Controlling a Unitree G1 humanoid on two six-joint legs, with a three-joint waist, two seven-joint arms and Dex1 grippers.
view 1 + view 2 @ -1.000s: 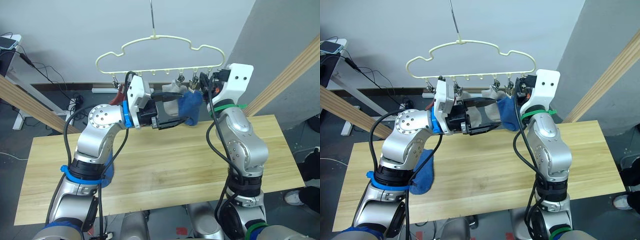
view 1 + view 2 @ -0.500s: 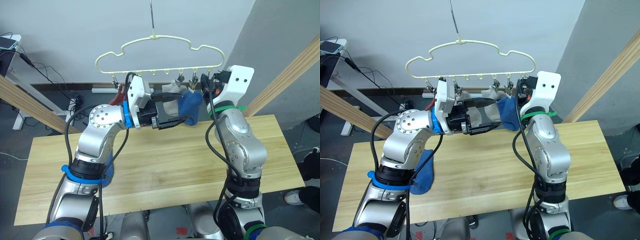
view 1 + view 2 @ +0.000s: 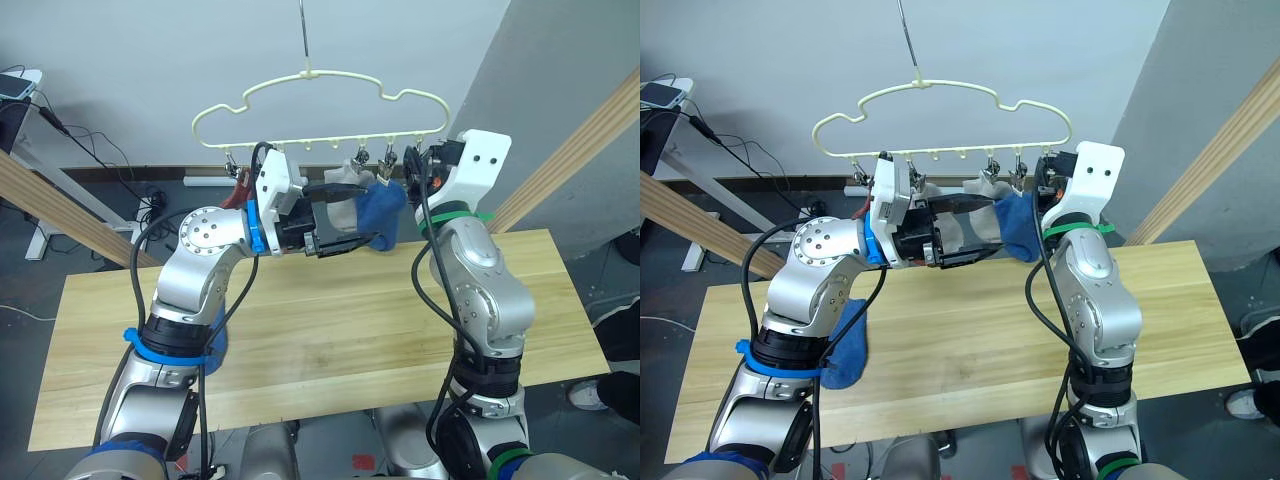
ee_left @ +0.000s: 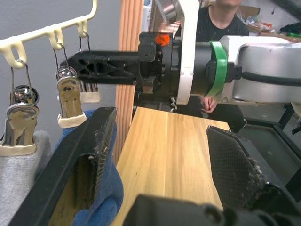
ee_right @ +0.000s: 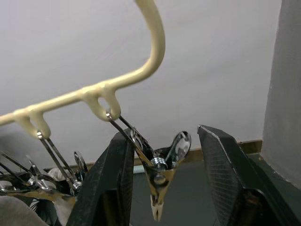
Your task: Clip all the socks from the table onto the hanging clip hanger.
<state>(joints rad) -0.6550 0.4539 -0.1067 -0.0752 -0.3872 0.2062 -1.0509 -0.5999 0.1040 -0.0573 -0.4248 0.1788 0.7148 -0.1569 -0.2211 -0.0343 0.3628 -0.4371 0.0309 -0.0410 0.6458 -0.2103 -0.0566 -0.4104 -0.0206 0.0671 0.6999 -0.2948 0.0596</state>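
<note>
Gripping state, right gripper (image 5: 162,186): fingers spread wide on either side of the end clip (image 5: 160,181), not touching it and holding nothing.
Left gripper (image 4: 157,160): fingers wide apart; one finger (image 4: 91,155) lies against a blue sock (image 3: 378,205), the other is clear of it; no real grasp.
Blue sock: hangs from the clip hanger (image 3: 318,100), apparently pinned by a clip next to the end one.
Neighbours: a light grey sock (image 3: 345,212) hangs beside it; a rust-red sock (image 3: 240,188) nearer the other end.
Table (image 3: 970,335): a second blue sock (image 3: 845,345) lies on it under the left arm.
Background: a person (image 4: 225,19) stands beyond the table.
</note>
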